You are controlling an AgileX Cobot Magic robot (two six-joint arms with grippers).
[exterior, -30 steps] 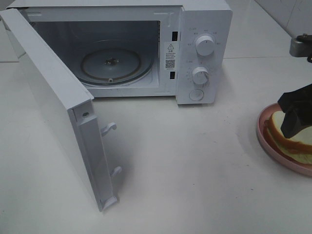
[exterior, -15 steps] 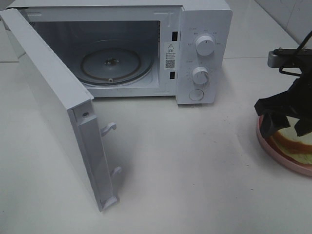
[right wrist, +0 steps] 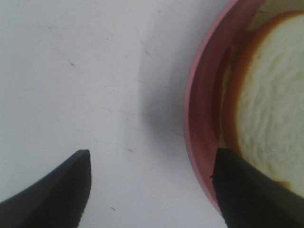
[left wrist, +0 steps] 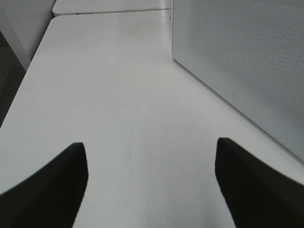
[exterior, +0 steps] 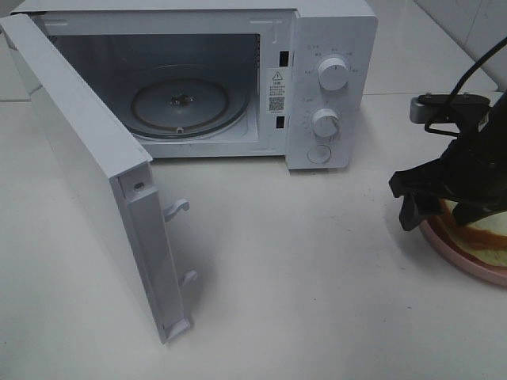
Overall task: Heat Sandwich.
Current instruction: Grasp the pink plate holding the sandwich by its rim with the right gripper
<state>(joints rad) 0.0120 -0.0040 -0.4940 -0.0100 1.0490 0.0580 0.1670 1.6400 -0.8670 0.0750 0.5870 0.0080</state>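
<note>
- Microwave (exterior: 333, 47) stands with its door (exterior: 79, 158) swung wide.
- Right gripper (exterior: 437, 210) points down, jaws spread, straddling the pink plate (exterior: 455, 253) rim.
- Left gripper (left wrist: 152, 156), jaws spread, hangs high over the table beside the door.
- Sandwich (exterior: 485, 231) lies on the plate at far right: white bread, tan crust, partly hidden and cropped.

There is one white box-shaped microwave oven (exterior: 341, 32) with two round white knobs (exterior: 333, 75), one round pink plate (right wrist: 202, 104) and one square white-bread sandwich (right wrist: 270, 95).
</note>
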